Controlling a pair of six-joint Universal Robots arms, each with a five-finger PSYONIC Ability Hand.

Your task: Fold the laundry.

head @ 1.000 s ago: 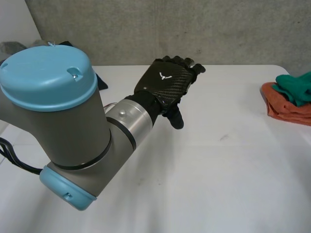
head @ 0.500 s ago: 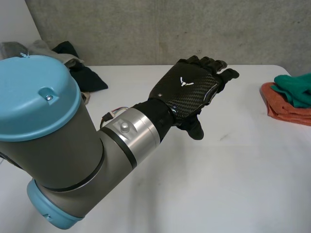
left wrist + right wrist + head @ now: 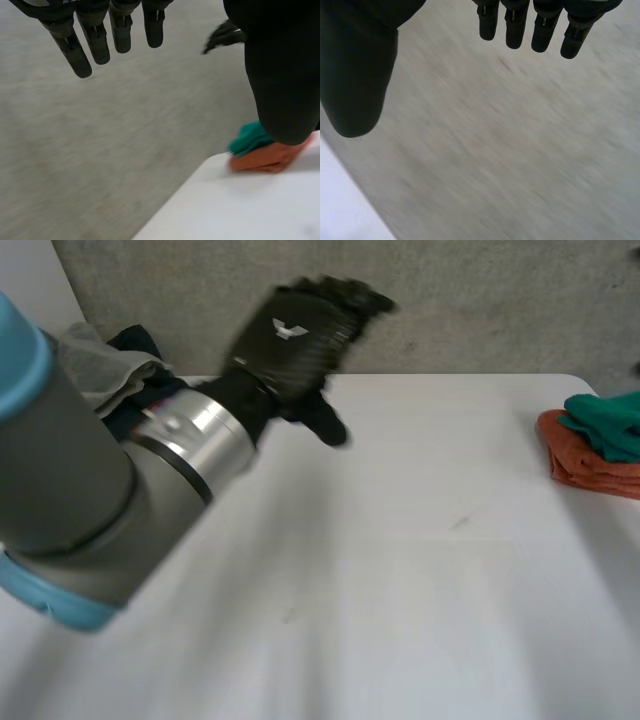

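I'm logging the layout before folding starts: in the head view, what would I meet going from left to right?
grey and dark clothes pile → left hand, open, above the table's far edge → stack of teal and orange cloths

White table (image 3: pixel 400 570), grey concrete wall (image 3: pixel 480 300)

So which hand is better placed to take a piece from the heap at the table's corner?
Probably the left. The left hand is open near the heap; the right hand is across the table, by the stacked orange and teal cloths.
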